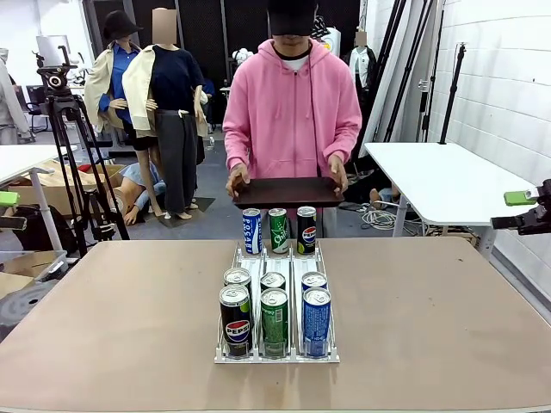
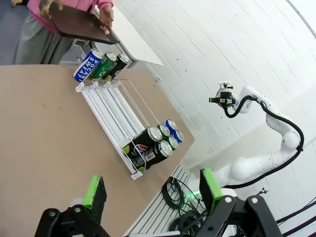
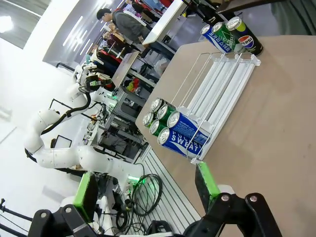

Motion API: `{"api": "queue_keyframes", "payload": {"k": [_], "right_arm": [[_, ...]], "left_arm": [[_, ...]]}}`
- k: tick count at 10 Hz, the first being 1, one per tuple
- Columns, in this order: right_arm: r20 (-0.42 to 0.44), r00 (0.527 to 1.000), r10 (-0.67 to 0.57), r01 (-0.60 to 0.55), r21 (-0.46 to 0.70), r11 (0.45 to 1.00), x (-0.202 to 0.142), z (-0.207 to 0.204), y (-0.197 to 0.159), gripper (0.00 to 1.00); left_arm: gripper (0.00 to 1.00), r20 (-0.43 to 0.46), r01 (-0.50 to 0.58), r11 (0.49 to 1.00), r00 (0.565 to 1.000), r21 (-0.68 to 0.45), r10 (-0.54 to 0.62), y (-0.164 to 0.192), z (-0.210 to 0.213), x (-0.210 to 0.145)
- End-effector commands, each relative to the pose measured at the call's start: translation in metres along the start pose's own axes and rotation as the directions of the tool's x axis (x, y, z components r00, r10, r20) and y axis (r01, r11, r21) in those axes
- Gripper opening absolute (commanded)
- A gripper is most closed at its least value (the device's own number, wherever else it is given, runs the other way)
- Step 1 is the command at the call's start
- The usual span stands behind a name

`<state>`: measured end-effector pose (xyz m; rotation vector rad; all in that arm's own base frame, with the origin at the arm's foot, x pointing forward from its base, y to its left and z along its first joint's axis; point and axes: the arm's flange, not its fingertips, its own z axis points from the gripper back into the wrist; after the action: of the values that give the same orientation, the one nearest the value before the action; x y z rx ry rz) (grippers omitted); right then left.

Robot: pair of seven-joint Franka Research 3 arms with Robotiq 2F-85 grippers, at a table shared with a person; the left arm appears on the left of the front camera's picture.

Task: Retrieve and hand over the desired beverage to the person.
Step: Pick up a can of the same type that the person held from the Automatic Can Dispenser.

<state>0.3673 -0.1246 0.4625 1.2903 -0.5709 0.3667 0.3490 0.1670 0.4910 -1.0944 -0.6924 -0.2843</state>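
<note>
A clear rack (image 1: 229,356) stands mid-table with beverage cans in three lanes. At its near end stand a Pepsi can (image 1: 236,320), a green Sprite can (image 1: 275,321) and a blue Pocari Sweat can (image 1: 316,321), with three more cans right behind them. The far end holds a blue can (image 1: 251,231), a green can (image 1: 278,231) and a black Pepsi can (image 1: 306,230). The person (image 1: 291,103) stands at the far side holding a dark tray (image 1: 286,191) in both hands. My left gripper (image 1: 7,211) (image 2: 150,190) and right gripper (image 1: 521,210) (image 3: 146,187) hang open and empty off the table's sides.
The brown table (image 1: 430,310) has bare room on both sides of the rack. A camera tripod (image 1: 60,103) stands at the far left and a white table (image 1: 439,176) at the far right. Cables (image 2: 175,195) lie on the floor below the table edge.
</note>
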Motion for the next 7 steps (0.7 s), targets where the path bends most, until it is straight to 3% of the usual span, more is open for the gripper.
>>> {"api": "queue_keyframes", "payload": {"k": [1,7], "right_arm": [[0.005,1.000,0.000,-0.001,0.005,1.000,-0.0001,0.0005,0.0007,1.00],[0.005,1.000,0.000,-0.001,0.005,1.000,-0.0001,0.0005,0.0007,1.00]], "left_arm": [[1.00,0.008,0.000,1.000,1.000,-0.011,0.000,-0.0002,0.0012,0.0002],[1.00,0.008,0.000,1.000,1.000,-0.011,0.000,-0.0002,0.0012,0.0002]]}}
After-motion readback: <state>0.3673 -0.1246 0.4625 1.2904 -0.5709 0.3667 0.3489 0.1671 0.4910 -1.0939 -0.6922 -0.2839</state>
